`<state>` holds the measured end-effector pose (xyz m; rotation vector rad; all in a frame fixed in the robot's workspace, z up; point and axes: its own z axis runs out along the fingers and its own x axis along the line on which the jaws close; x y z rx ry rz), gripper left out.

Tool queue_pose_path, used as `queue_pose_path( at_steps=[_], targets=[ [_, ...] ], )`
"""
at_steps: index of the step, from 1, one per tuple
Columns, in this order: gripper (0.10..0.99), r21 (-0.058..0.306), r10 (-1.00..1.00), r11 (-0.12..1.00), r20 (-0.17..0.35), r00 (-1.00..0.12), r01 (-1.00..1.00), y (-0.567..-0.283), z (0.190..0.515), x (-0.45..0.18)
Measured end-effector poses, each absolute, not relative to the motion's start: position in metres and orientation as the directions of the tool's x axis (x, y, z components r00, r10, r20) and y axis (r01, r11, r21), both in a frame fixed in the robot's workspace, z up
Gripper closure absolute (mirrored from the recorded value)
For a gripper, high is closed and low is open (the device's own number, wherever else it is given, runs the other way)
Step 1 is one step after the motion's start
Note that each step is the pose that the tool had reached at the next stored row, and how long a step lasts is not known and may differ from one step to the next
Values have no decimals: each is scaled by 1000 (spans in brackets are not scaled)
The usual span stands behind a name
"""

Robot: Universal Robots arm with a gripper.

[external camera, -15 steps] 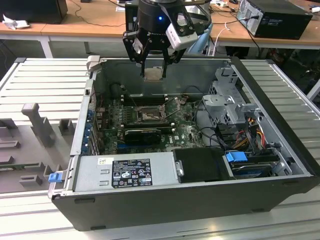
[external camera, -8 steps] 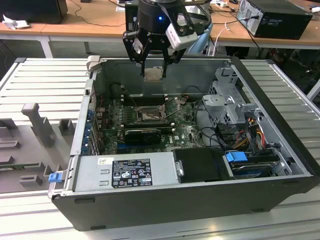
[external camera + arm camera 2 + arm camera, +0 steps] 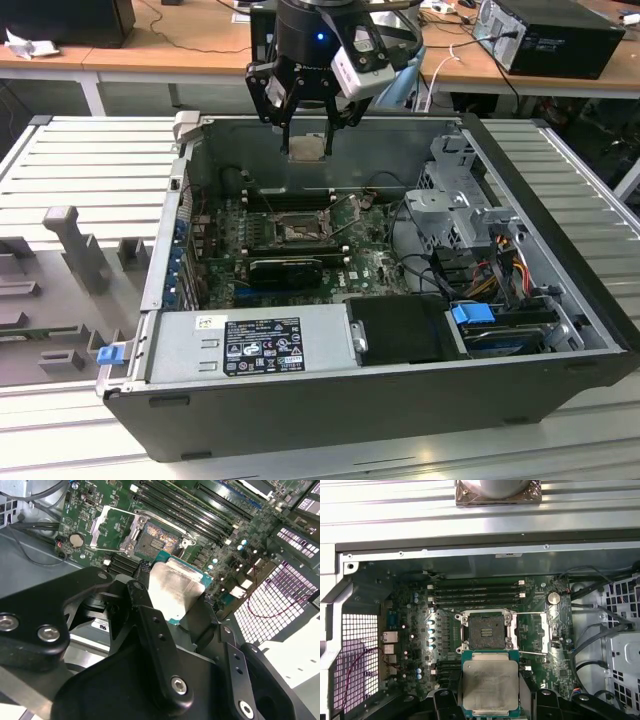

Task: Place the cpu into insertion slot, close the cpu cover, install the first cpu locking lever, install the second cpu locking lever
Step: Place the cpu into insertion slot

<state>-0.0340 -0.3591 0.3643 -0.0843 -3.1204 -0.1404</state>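
matte black tool (image 3: pixel 306 140) with silver screws (image 3: pixel 178 684) and a blue light (image 3: pixel 319 38).

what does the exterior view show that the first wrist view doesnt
The exterior view adds the whole open computer case, its power supply and drive cage. The first wrist view adds a coin battery on the board and a look straight into the insertion slot. Both show the cpu held in the gripper, and the slot with no chip in it.

cpu (image 3: pixel 490 682) in hand (image 3: pixel 306 142) above case (image 3: pixel 330 400), insertion slot (image 3: pixel 297 231) on motherboard (image 3: pixel 378 265) inside case
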Motion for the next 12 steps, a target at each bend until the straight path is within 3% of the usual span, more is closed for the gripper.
queue_pose_path(
  at_steps=[12],
  targets=[
    [549, 89, 86, 992, 19, -996, 87, -359, 364, -34]
  ],
)
